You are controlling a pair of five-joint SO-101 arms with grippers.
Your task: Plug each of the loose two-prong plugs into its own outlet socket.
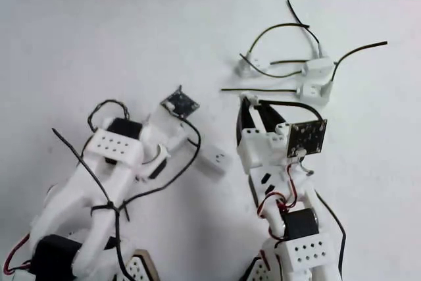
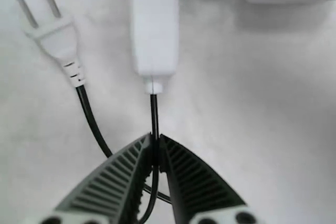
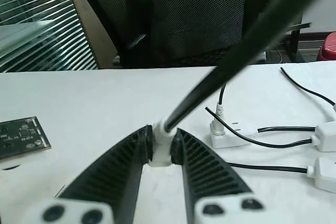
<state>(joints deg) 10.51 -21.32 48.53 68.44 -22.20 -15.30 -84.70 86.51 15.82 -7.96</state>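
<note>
Left claw (image 2: 155, 139) is clamped on a black cable (image 2: 154, 114), right claw (image 3: 163, 132) on a white plug (image 3: 160, 151); 3 sockets (image 1: 319, 67) lie near the table (image 1: 99, 44)'s far edge

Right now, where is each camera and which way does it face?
High view: overhead, looking down on the table; both arms show.
Left wrist view: on that wrist, facing down; left gripper clamps a cable.
Right wrist view: on that wrist, facing across toward a chair; right gripper clamps a white cable end.
High and right wrist share corded white connectors.
</note>
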